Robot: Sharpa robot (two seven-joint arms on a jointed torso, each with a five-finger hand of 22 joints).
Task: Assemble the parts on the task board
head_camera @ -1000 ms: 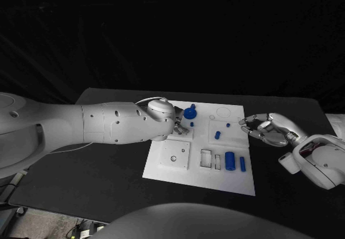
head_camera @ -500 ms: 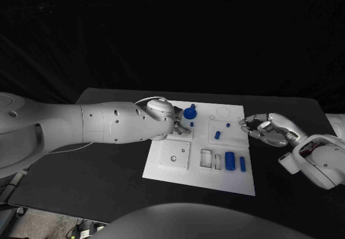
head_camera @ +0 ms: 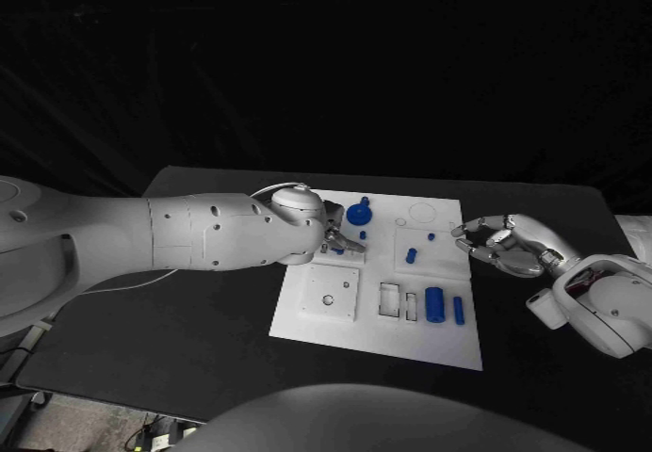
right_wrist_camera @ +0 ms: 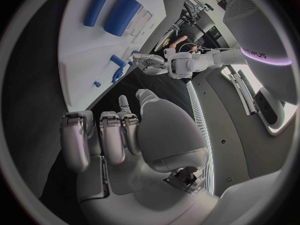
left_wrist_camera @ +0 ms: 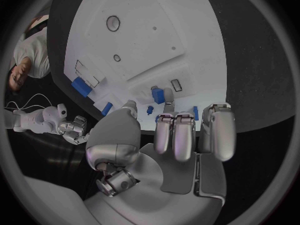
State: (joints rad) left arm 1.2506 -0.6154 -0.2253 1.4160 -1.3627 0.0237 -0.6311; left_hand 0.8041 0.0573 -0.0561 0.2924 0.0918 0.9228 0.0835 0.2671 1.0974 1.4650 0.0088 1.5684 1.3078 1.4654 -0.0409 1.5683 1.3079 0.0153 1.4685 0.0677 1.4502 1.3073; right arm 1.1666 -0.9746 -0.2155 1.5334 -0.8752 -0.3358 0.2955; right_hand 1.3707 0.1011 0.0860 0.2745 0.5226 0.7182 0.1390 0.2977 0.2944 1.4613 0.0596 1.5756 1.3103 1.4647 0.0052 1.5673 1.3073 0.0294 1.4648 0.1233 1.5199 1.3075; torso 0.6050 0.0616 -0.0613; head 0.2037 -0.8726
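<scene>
Head view: the flat white rectangular task board [head_camera: 374, 325] lies in the middle of the black table [head_camera: 177, 330]. The left hand [head_camera: 331, 235] sits over the board's upper left part, close to a round blue knob-shaped part [head_camera: 359, 213] and a small blue peg [head_camera: 363, 235]; whether its fingers pinch anything cannot be told here. The right hand [head_camera: 496, 243] hovers at the board's right edge, fingers curled in, with nothing seen in them. A thick blue cylinder [head_camera: 435, 303] and a slim blue bar [head_camera: 460, 310] lie side by side in the board's lower right part, and a short blue stub [head_camera: 411, 255] stands near the centre.

Left wrist view: the left hand [left_wrist_camera: 181, 135] fills the lower middle, fingers side by side and bent toward the thumb, their tips over the task board [left_wrist_camera: 137, 40] near small blue pieces; a grip cannot be told.

Right wrist view: the right hand [right_wrist_camera: 119, 135] has its fingers curled in, holding nothing, with the thick blue cylinder [right_wrist_camera: 122, 15] and slim blue bar [right_wrist_camera: 98, 5] at the upper left.
</scene>
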